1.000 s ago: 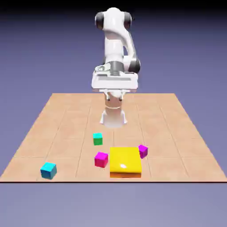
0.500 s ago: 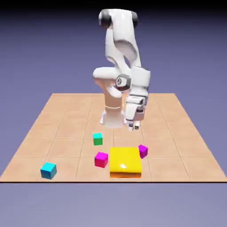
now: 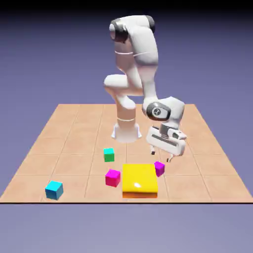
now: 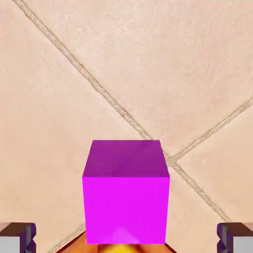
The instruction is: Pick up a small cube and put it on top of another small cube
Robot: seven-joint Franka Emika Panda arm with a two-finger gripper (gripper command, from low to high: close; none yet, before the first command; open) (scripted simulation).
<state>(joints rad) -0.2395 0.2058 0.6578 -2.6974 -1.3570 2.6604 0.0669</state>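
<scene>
Hand view: end effector wide open, empty, above the small cube.

Table: we see tan tiles.
On it: purple cube, cyan cube at 7 o'clock, yellow block, pink cube, green cube.

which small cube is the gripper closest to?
The violet cube at the yellow block's right edge, below the open gripper. Magenta, green and cyan cubes lie further left.
</scene>
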